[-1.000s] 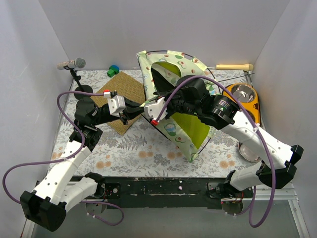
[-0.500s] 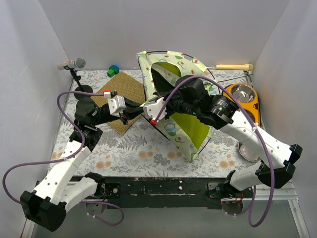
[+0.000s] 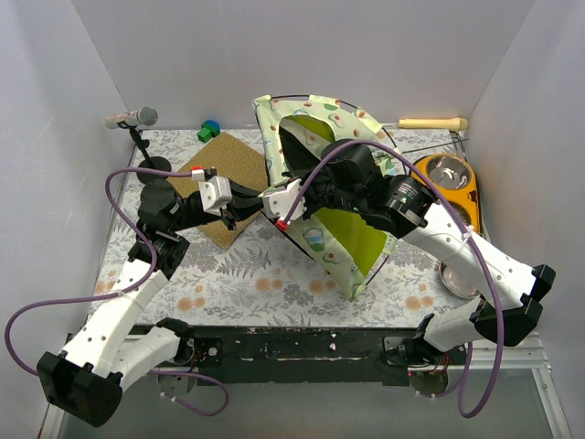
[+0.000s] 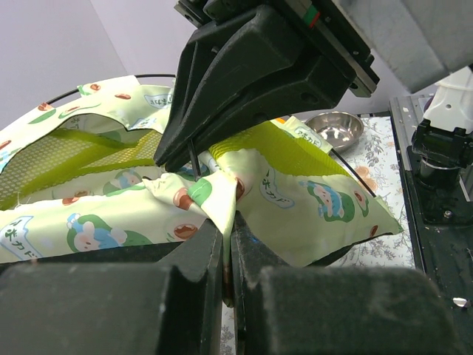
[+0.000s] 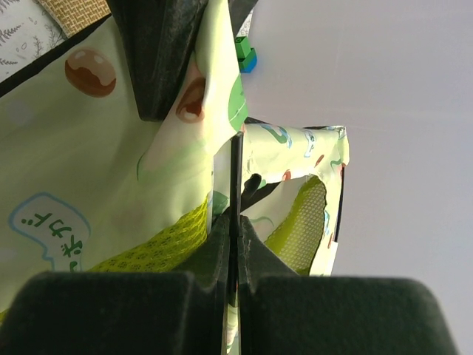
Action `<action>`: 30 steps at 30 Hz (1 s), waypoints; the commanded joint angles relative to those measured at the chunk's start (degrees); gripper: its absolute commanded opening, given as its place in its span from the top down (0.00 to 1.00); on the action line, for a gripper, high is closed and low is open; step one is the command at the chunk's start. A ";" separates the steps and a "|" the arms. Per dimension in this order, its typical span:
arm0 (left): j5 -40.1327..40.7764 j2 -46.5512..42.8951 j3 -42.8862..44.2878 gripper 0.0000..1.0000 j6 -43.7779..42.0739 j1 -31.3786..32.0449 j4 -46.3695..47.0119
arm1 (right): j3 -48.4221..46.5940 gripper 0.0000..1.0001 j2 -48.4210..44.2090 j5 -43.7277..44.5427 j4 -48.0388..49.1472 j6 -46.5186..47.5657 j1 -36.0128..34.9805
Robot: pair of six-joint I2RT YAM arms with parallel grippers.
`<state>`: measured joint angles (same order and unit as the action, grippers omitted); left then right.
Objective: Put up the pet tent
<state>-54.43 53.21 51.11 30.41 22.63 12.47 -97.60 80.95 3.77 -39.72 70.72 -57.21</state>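
Pet tent [image 3: 334, 247]: part-raised, held at mid-bench [image 3: 247, 274].
Left end effector [image 4: 228, 229]: clamped on a fabric fold [image 4: 214, 196].
Right end effector [image 5: 235, 233]: clamped on a thin pole [image 5: 236, 174].
Change: only a slight shift of the right arm is noted, and the pole is judged unseated.

left arm [image 3: 128, 283] angled forward, wrist turned right, left gripper [image 4: 228, 225] pinched tight on pet tent [image 4: 310, 200] fabric, right arm [image 3: 466, 247] elbow out, reaching left, right gripper [image 5: 232, 225] clamped on its thin pole, grippers nearly tip to tip
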 commanded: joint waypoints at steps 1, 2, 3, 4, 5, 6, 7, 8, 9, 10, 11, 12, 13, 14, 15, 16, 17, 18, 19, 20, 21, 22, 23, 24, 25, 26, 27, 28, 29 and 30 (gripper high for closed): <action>-1.46 -1.27 2.15 1.00 -0.53 -0.13 2.47 | -1.10 0.99 0.26 5.46 -1.85 3.99 0.96; -1.38 -1.44 2.15 1.00 -0.53 -0.13 2.47 | -1.19 0.99 0.18 5.55 -1.85 3.64 0.96; -1.38 -1.36 2.06 1.00 -0.53 -0.13 2.39 | -1.36 0.99 0.18 5.46 -1.76 3.46 1.05; -1.38 -1.36 2.24 1.00 -0.53 -0.13 2.21 | -1.54 0.99 0.18 5.20 -1.76 3.46 0.96; -1.38 -1.36 2.32 1.00 -0.53 -0.13 2.12 | -1.45 0.99 0.09 4.76 -1.59 3.46 1.05; -1.38 -1.27 2.24 1.00 -0.53 -0.13 2.12 | -1.45 0.99 -0.17 4.41 -1.50 3.46 1.05; -1.38 -1.27 2.24 1.00 -0.53 -0.13 2.12 | -1.28 0.99 -0.35 3.88 -1.50 3.46 1.05; -1.29 -1.27 2.24 1.00 -0.53 -0.13 2.03 | -1.36 0.99 -0.44 3.27 -1.76 3.72 1.14; -1.20 -1.27 2.41 1.00 -0.53 -0.13 2.03 | -1.28 0.99 -0.87 2.39 -2.11 3.99 1.05; -1.11 -1.18 2.41 1.00 -0.44 -0.13 2.03 | -1.19 0.99 -1.14 1.51 -2.28 4.34 1.05; -1.11 -1.09 2.50 1.00 -0.36 -0.13 2.03 | -0.84 0.99 -1.49 0.98 -2.98 4.78 1.05; -1.03 -1.00 2.67 1.00 -0.27 -0.13 2.12 | -0.75 0.99 -1.67 0.11 -3.42 5.39 1.05; -1.20 -0.92 2.68 1.00 -0.18 -0.13 2.03 | -0.57 0.99 -1.76 -0.77 -3.95 6.00 1.14; -1.29 -0.92 2.68 1.00 -0.09 -0.13 2.12 | -0.75 0.99 -1.84 -1.91 -4.04 6.10 1.14; -1.37 -0.92 2.59 1.00 0.00 -0.13 2.12 | -0.92 0.99 -2.02 -3.14 -3.87 6.19 0.88; -1.46 -0.92 2.59 1.00 0.08 -0.13 2.12 | -1.27 0.99 -1.93 -3.33 -3.96 6.36 0.96; -1.46 -0.92 2.68 1.00 0.00 -0.13 1.86 | -1.45 0.99 -1.85 -3.33 -3.87 6.27 0.87; -1.46 -0.74 2.59 1.00 -0.09 -0.13 1.68 | -1.89 0.99 -1.76 -4.98 -3.96 5.93 0.79; -1.55 -0.83 2.59 1.00 -0.09 -0.13 1.59 | -2.33 0.99 -1.76 -5.35 -3.96 5.92 0.61; -1.64 -0.65 2.50 1.00 -0.09 -0.13 1.59 | -2.68 0.99 -1.84 -5.70 -3.78 5.75 0.52; -1.73 -0.65 2.41 1.00 -0.18 -0.13 1.59 | -2.77 0.99 -1.85 -5.88 -3.87 5.83 0.35; -1.90 -0.39 2.50 1.00 -0.09 -0.13 1.59 | -2.86 0.99 -1.93 -5.88 -3.78 5.83 0.17; -1.90 -0.30 2.59 1.00 -0.09 -0.13 1.68 | -2.86 0.99 -1.93 -5.79 -3.61 6.10 0.00; -2.08 -0.04 2.59 1.00 -0.09 -0.13 1.77 | -2.86 0.99 -1.93 -5.62 -3.26 6.01 -0.09; -2.25 0.22 2.76 1.00 0.08 -0.13 1.86 | -2.77 0.99 -1.85 -5.36 -3.17 6.10 -0.44; -2.43 0.49 2.85 1.00 0.26 -0.13 1.94 | -2.94 0.99 -1.67 -5.35 -2.99 6.01 -0.53; -2.60 0.66 3.03 1.00 0.35 -0.13 1.94 | -2.94 0.99 -1.50 -5.35 -2.73 5.92 -0.71; -2.78 0.67 3.12 1.00 0.52 -0.13 1.94 | -3.12 0.99 -1.15 -5.18 -2.47 5.75 -0.97; -2.70 0.84 3.12 1.00 0.61 -0.13 2.03 | -3.29 0.99 -0.97 -5.09 -2.03 5.57 -1.06; -2.78 0.75 3.29 1.00 0.70 -0.05 2.03 | -3.64 0.99 -0.79 -5.26 -1.76 5.48 -1.15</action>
<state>-56.05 54.11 51.64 30.61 22.61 12.60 -98.15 80.58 -1.91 -41.54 71.59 -57.78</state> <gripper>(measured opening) 0.023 0.044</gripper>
